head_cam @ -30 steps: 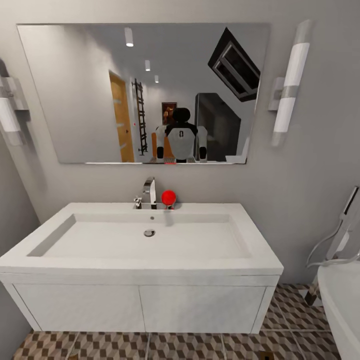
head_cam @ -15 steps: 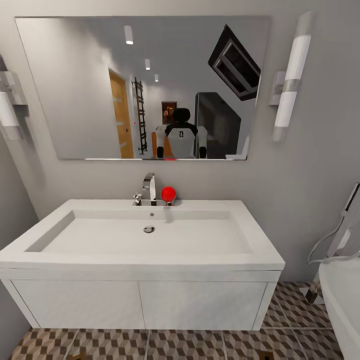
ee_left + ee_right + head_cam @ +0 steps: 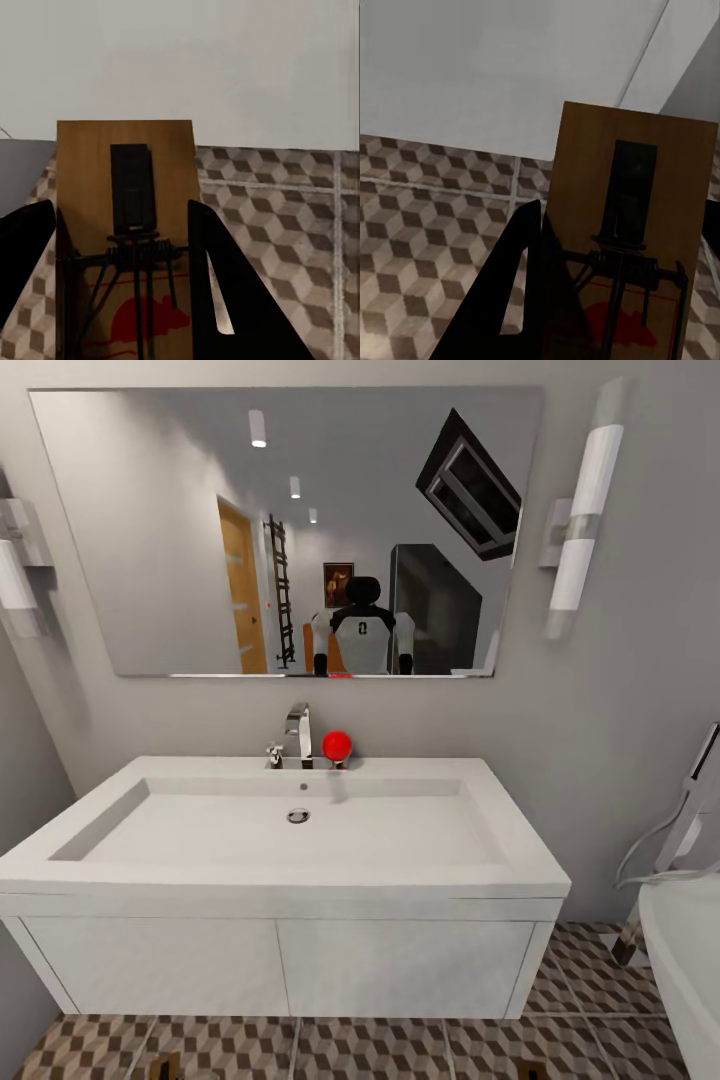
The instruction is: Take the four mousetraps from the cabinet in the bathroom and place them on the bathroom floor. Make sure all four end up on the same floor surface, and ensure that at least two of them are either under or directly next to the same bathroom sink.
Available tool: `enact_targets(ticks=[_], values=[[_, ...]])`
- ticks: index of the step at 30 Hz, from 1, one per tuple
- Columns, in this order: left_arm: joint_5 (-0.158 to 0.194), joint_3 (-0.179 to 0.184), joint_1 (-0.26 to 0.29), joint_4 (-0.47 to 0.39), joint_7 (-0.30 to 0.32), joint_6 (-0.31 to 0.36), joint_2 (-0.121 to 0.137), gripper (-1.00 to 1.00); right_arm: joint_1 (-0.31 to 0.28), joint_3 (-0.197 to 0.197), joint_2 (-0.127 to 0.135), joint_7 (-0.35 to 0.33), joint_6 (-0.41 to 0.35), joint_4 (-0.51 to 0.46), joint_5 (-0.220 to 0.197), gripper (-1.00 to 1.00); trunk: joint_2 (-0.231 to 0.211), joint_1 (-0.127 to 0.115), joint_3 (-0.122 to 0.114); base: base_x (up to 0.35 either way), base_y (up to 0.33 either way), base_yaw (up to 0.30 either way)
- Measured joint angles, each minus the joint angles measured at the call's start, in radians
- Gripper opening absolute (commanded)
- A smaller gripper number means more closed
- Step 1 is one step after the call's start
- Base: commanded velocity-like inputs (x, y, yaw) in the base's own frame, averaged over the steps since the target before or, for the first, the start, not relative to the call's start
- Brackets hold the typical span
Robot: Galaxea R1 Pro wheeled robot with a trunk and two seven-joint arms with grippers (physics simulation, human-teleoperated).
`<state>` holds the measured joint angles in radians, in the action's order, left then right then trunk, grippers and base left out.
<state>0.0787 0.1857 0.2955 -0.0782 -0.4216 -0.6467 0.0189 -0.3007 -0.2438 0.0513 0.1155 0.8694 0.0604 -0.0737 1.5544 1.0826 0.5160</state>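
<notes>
overall: evenly lit, soft simulator render with no harsh contrast.
light sources: two wall lamps [image 3: 580, 510] flank the mirror [image 3: 285, 530]; ceiling spots show as bright dots in its reflection.
shadows: faint grey falloff on the wall beside each lamp; a soft shade inside the sink [image 3: 290, 840] along its left wall.
glare: the chrome faucet [image 3: 297, 735] carries small highlights.
sharpness: head view slightly soft, edges mildly stretched.
wrist views: dimmer; gripper fingers [image 3: 240, 300] nearly pure black, floor tiles [image 3: 427, 225] a little blurred.
</notes>
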Motion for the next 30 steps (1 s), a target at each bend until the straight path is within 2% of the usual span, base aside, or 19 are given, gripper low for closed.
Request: enact_targets(ticks=[4, 10, 30], values=[[-0.017, -0.004, 0.0, -0.023, 0.0, -0.008, 0.0, -1.0, 0.0, 0.001, 0.0, 0.0, 0.01, -0.003, 0.001, -1.0, 0.0, 0.0, 0.0, 0.0, 0.0, 0.0], [-0.018, -0.009, 0.0, -0.033, 0.0, -0.009, 0.0, -1.0, 0.0, -0.001, 0.0, 0.0, 0.012, -0.004, 0.002, -1.0, 0.0, 0.0, 0.0, 0.0, 0.0, 0.0], [-0.014, -0.009, 0.0, -0.034, -0.002, -0.009, -0.001, -1.0, 0.0, -0.001, 0.001, 0.0, 0.009, -0.014, 0.002, -1.0, 0.14, 0.077, 0.063, 0.0, 0.0, 0.0]])
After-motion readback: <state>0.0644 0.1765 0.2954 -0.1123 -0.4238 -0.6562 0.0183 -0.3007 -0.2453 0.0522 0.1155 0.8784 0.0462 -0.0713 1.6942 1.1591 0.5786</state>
